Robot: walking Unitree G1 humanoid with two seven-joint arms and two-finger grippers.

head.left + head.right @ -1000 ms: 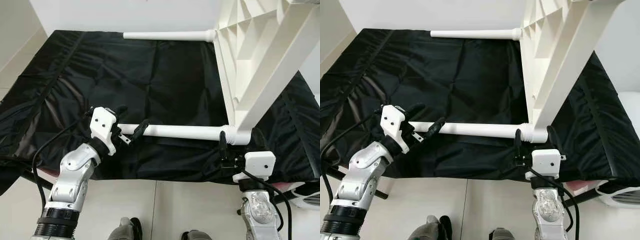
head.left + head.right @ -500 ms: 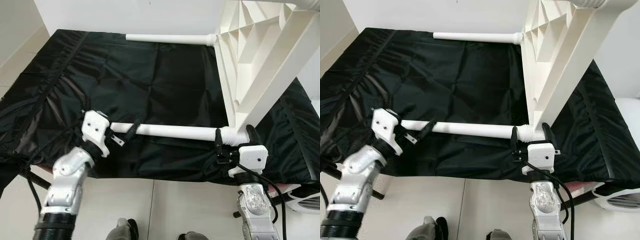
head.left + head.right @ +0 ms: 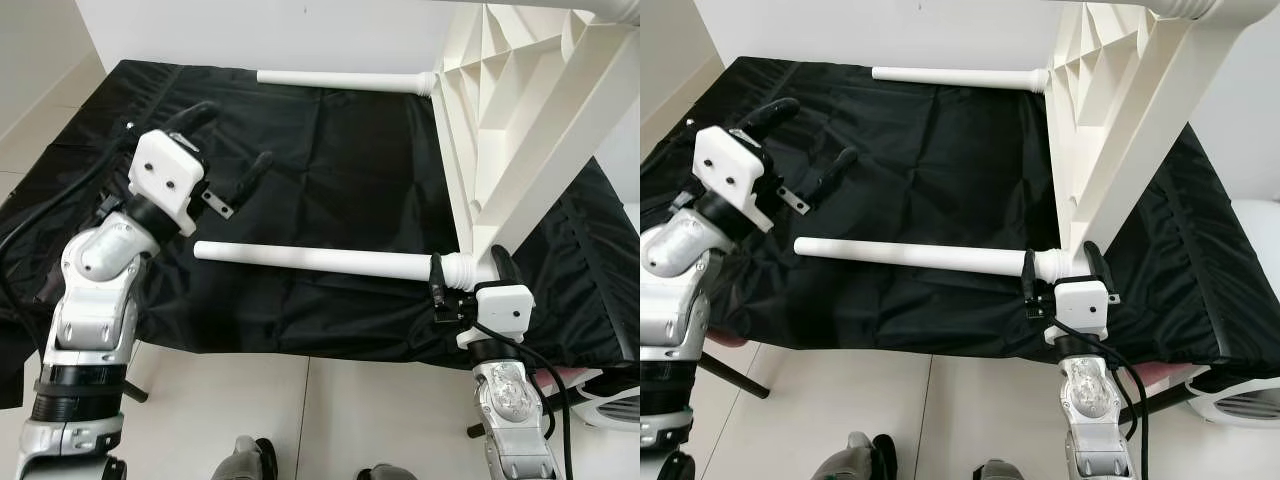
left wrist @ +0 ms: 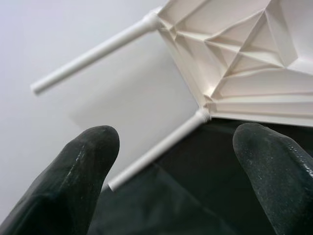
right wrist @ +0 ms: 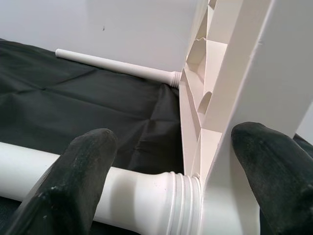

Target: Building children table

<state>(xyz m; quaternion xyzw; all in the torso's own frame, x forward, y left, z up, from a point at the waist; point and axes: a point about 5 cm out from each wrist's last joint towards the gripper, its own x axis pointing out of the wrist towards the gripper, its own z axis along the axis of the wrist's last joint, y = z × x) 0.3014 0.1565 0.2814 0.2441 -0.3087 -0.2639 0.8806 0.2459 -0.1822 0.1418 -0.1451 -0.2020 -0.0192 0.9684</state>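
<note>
The white plastic children's table (image 3: 500, 110) lies tipped on its side on a black wrinkled cloth (image 3: 340, 160) that covers a low surface. Its ribbed underside shows, and two long round white legs stick out toward the robot's left. The near white leg (image 3: 320, 260) lies just above the cloth, and the far white leg (image 3: 340, 78) runs along the back by the white wall (image 3: 260, 30). The right gripper (image 3: 465, 275) has its fingers spread on either side of the ribbed collar where the near leg screws in. The left gripper (image 3: 225, 150) held the free end of the near leg a moment ago; now it has let go and lifted up, fingers open, well apart from the leg.
</note>
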